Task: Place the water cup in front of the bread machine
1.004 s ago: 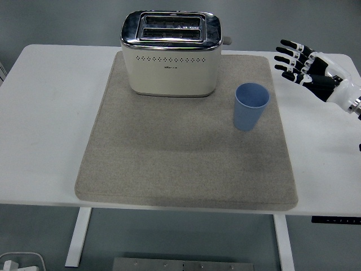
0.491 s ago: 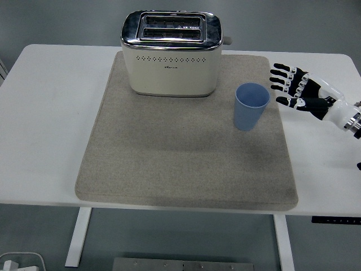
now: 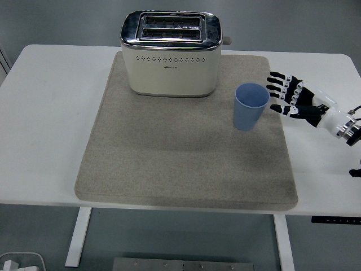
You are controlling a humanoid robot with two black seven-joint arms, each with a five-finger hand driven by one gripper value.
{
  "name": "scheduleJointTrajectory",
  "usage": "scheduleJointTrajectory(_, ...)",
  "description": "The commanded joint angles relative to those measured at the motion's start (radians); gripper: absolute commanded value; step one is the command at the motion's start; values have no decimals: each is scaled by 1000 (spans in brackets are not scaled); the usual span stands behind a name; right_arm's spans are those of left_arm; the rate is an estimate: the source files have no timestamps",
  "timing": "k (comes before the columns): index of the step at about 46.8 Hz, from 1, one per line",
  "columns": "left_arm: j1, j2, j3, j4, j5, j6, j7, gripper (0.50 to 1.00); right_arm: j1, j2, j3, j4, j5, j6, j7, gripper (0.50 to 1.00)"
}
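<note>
A blue cup stands upright and empty, right of the frame's centre, on a beige mat. It sits near the mat's right edge, just below and to the right of the toaster.

The right hand comes in from the right edge of the frame, level with the cup. Its fingers are spread and point left toward the cup. It holds nothing, and a narrow gap of mat separates the fingertips from the cup's side.

This looks like the approach step: the hand is reaching for the cup and has not yet grasped it. The next move calls for closing the last gap, wrapping the fingers around the cup's wall, then carrying it left and setting it down on the open mat below the toaster's front face.

The toaster, cream with a chrome top and two slots, stands at the upper centre of the frame, on the mat's far part. The mat covers most of a white table.

Nothing lies on the mat between the cup and the spot in front of the toaster, so the path appears free. The cup is light and tall, so a sideways nudge from the fingertips could tip it.

The left arm is out of view.
</note>
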Motion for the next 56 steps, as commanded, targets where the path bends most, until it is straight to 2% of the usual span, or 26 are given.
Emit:
scheduleJointTrajectory(1,-1,0,0,0,0,0,0,1000,-6,16,0,0,-10,-8,0,928)
scheduleJointTrajectory(11,1,0,0,0,0,0,0,1000,-17,34,0,0,-10,-38,0,928)
scheduleJointTrajectory(33,1,0,0,0,0,0,0,1000,-17,77,0,0,-16,-63,0,928)
scheduleJointTrajectory(43,-1,0,0,-2,0,0,0,1000,-14,112,0,0,-57,-100,0,928)
scheduleJointTrajectory(56,1,0,0,-2,0,0,0,1000,-8,120,2,0,-59,-120,0,928)
